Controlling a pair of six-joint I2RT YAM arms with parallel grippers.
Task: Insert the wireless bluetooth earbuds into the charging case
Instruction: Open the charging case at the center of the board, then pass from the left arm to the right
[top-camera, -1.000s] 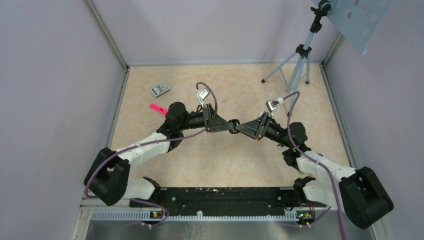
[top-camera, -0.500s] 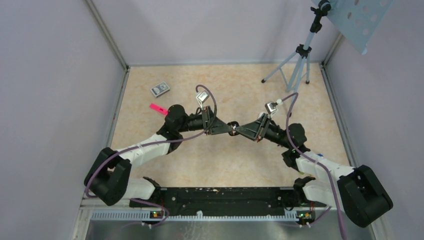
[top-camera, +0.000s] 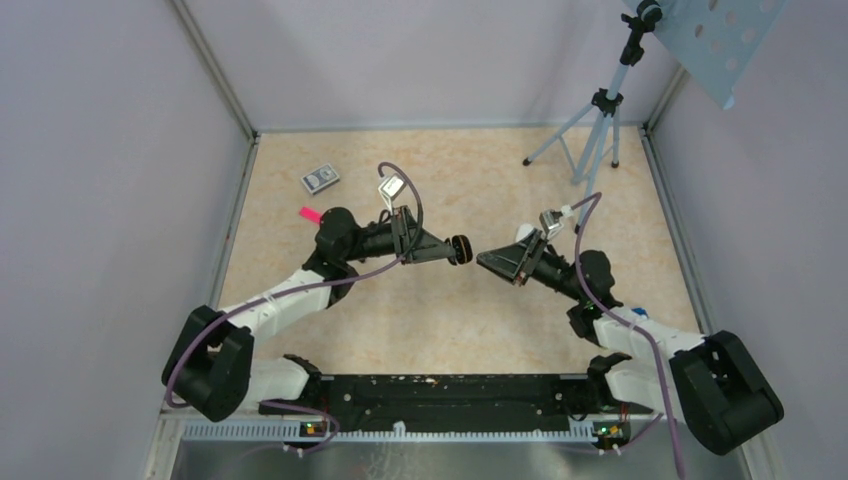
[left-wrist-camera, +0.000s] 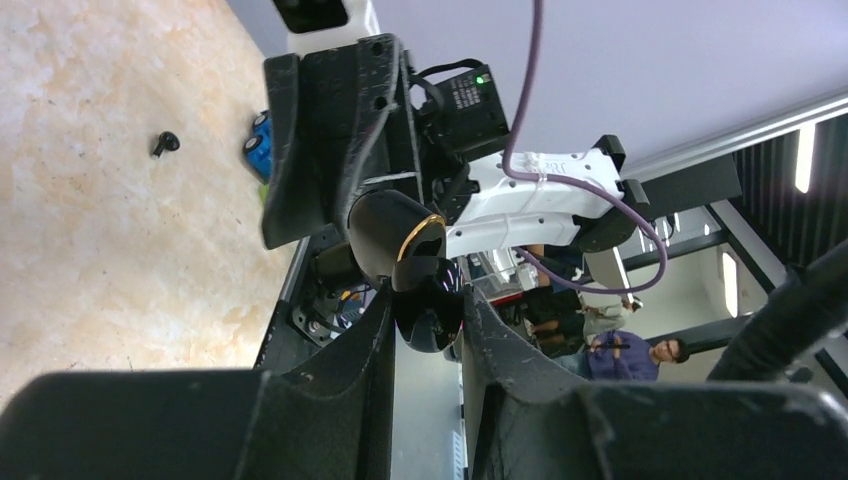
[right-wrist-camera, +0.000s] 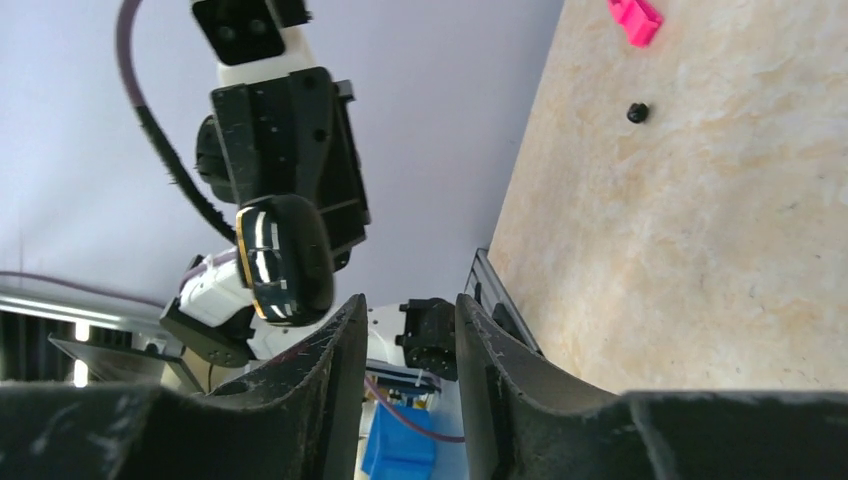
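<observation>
left arm: reaches forward from its base and bends inward, with the forearm low and the wrist pointing across the middle of the table (top-camera: 440, 320) toward the other arm.
left gripper (top-camera: 456, 249): clamped tight on the charging case and holding it up off the table.
right arm: mirrors the left and points back at it. the two grippers' tips face each other, near but apart.
right gripper (right-wrist-camera: 408, 302): fingers parted with nothing between them, not touching the case.
charging case (right-wrist-camera: 285, 262): a glossy black oval with a thin gold band, held in the air between the left gripper's fingers. in the left wrist view two rounded black parts meet at an angle, with the gold band on the rim of the upper one.
inside the case: no view shows it, so i cannot tell whether it holds anything.
earbud by the pink tag (right-wrist-camera: 636, 112): a tiny black piece lying on the table near the pink tag (right-wrist-camera: 636, 20), outside the case.
earbud by the blue object (left-wrist-camera: 161, 143): a tiny black piece on the table near a blue object (left-wrist-camera: 257, 148) beside the right arm, outside the case.
hard to make out: neither earbud can be found in the top view, and how far the case stands open is unclear.
cut off: the blue object is half hidden behind the right arm.
far side: a small grey box (top-camera: 320, 178) lies at the far left and a tripod (top-camera: 590, 140) stands at the far right.
</observation>
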